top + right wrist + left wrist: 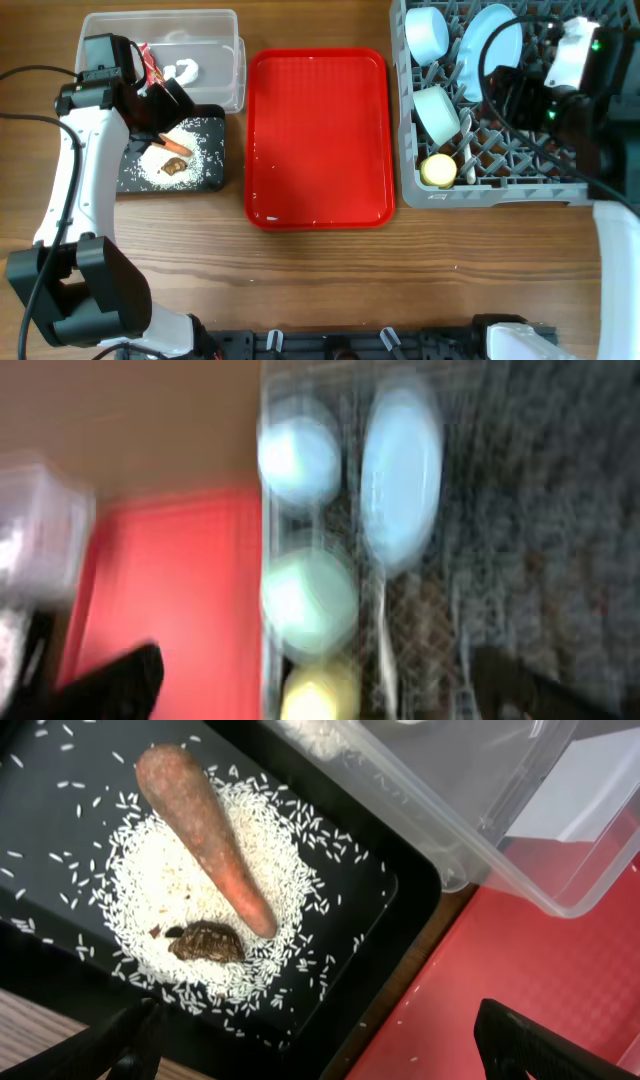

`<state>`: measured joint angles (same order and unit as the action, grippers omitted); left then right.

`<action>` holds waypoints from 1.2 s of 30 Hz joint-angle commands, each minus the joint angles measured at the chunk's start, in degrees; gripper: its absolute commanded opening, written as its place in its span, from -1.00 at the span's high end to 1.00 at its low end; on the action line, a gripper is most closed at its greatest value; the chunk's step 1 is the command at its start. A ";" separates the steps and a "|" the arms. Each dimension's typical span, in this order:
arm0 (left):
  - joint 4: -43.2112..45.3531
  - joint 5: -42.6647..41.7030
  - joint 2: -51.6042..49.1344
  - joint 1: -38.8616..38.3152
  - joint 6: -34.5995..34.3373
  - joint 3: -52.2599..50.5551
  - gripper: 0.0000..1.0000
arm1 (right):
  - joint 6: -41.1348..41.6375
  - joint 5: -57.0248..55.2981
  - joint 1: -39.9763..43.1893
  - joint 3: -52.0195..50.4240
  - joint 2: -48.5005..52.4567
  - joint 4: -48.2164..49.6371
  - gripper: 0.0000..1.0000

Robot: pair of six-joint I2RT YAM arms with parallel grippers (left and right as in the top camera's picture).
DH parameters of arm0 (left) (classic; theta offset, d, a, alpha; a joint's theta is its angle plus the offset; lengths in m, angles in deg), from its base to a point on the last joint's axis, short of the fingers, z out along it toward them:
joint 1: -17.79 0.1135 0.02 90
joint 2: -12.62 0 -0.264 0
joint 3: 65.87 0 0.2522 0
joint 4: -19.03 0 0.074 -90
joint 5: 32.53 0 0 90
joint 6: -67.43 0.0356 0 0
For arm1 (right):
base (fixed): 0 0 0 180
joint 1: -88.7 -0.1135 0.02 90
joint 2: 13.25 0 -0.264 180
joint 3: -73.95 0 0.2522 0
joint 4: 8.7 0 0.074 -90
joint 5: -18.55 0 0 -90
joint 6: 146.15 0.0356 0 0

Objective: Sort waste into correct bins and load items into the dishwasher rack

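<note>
- Wooden table from above, with a flat red serving tray [318, 135] at centre, bare except for a few stray grains.
- At 10 o'clock, a clear tub [228, 55] holds the red wrapper [149, 66] and crumpled white paper [190, 70].
- At 9 o'clock, a black tray [60, 880] holds the carrot [205, 830], rice [150, 910] and brown scrap [205, 942].
- At 2 o'clock, the grey dishwasher rack [480, 192] carries a plate [492, 45], a light blue bowl [427, 33], a second bowl [437, 110], a yellow cup [437, 170] and a white spoon [465, 150].
- The left gripper [320, 1050] hovers over the black tray, jaws spread and empty.
- The right gripper [320, 685] hangs over the rack in a blurred view, jaws spread with nothing between them.
- Sorting and loading look essentially finished.
</note>
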<state>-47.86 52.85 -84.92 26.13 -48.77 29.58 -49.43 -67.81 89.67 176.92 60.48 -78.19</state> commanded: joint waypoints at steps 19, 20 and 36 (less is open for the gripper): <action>-0.09 -0.72 0.68 -0.24 0.28 0.07 -1.00 | -1.55 5.97 -3.08 -88.96 -68.43 57.24 -1.00; -0.09 -0.70 0.68 -0.24 0.28 0.07 -1.00 | -1.57 6.19 -3.23 -88.94 -69.09 56.54 -1.00; -0.09 -0.72 0.68 -0.24 0.28 0.07 -1.00 | -1.64 6.12 -4.57 -88.89 -72.78 56.52 -0.99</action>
<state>-47.92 52.41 -84.94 26.13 -48.77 29.58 -51.66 -62.65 85.45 88.12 -12.21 -21.73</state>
